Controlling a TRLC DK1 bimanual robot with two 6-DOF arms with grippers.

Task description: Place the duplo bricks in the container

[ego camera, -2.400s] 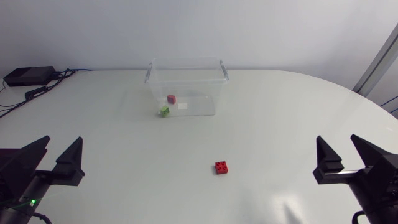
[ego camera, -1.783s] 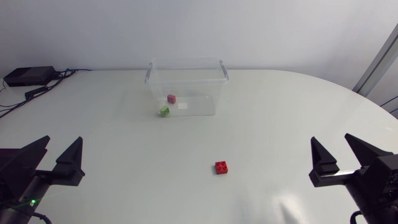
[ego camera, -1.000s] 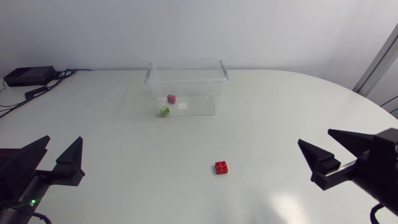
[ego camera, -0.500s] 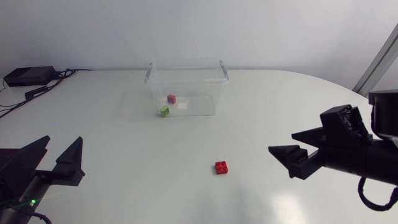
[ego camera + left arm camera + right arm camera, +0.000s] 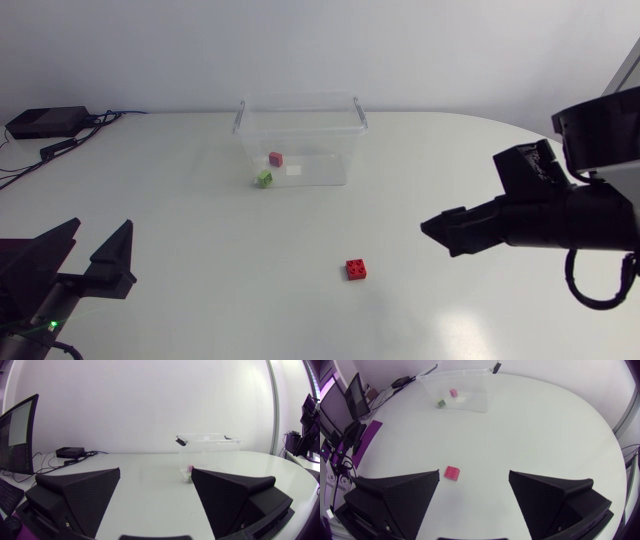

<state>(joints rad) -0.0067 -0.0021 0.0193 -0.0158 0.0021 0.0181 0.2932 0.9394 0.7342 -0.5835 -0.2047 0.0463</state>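
A red duplo brick (image 5: 357, 268) lies flat on the white table, front of centre. My right gripper (image 5: 440, 236) hovers to its right, open and empty. In the right wrist view the red brick (image 5: 452, 473) lies ahead of the right gripper (image 5: 474, 474), nearer one fingertip. The clear plastic container (image 5: 298, 118) stands at the back centre with a pink brick (image 5: 275, 158) and a green brick (image 5: 264, 178) in it. My left gripper (image 5: 88, 258) sits open at the near left edge, far from the bricks; in the left wrist view, the container (image 5: 210, 446) stands well ahead of the left gripper (image 5: 156, 470).
A black box (image 5: 45, 122) with cables sits at the far left edge of the table. White tabletop stretches between the red brick and the container.
My right arm has turned from the near right edge and swung left toward the red brick, its fingers staying open. The left arm and the bricks have not moved.
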